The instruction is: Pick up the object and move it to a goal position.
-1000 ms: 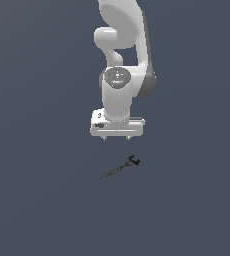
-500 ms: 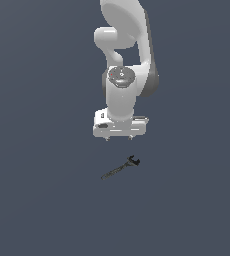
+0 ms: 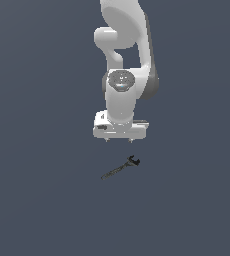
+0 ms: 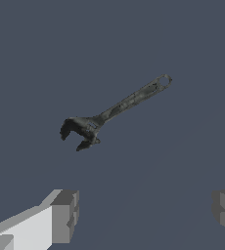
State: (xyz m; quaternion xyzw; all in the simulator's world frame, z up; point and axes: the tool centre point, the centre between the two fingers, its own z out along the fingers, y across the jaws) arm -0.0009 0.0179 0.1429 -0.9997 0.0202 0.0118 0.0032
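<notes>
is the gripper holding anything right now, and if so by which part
Nothing is held. The gripper is open above the wrench, which lies apart from its fingers on the grey surface.

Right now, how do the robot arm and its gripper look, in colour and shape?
The arm is glossy white with rounded segments and a grey disc cap at one joint. The gripper has a flat white body; its fingertips are blocky grey pads. No cables show, but small markings do.
</notes>
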